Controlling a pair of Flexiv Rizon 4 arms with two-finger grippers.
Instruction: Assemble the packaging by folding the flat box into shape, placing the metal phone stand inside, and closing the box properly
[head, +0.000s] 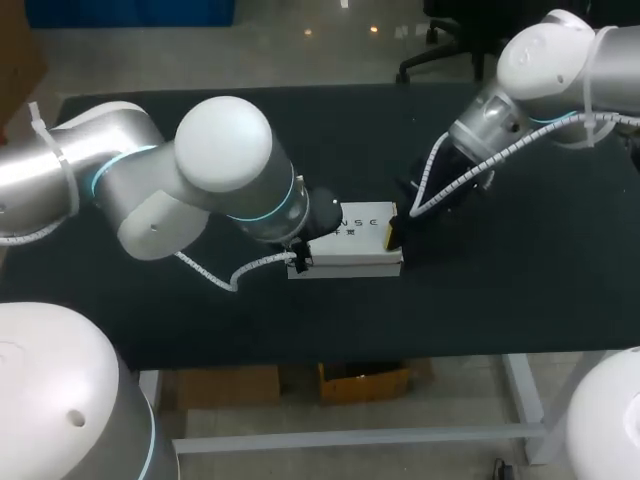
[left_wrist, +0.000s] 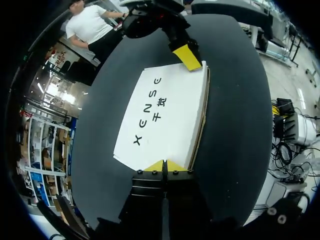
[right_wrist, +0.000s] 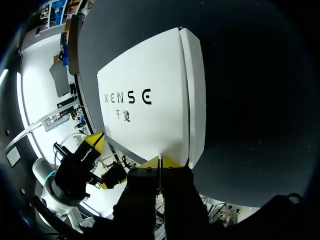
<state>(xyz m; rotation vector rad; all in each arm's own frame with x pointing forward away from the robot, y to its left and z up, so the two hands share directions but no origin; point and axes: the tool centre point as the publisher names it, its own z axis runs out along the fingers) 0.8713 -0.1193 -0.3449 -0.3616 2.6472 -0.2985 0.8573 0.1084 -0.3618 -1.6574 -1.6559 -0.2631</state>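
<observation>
Box: a white box (head: 350, 240) lies flat near the middle of the black table (head: 500, 300). It runs left to right with its printed face up. That face is closed over, so the inside is hidden.
Near side: from the left wrist, a thin brown card edge (left_wrist: 200, 125) runs along the box's near long side. I cannot tell whether it is a loose flap or only a seam.
Left gripper: the left gripper (left_wrist: 164, 166) sits at the box's left end, by the near corner. Its two yellow tips meet with no gap and touch the end edge. I cannot make out whether any card is nipped between them.
Left arm: from above, the bulky joint of the left arm (head: 220, 170) covers most of that gripper and the box's far-left corner.
Right gripper: the right gripper (right_wrist: 160, 162) is at the box's right end. Its tips are likewise drawn together against the edge, and what they pinch, if anything, is too fine to see.
Right arm: the right arm (head: 540, 60) comes in from the far right. Its body shadows the right end of the box.
</observation>
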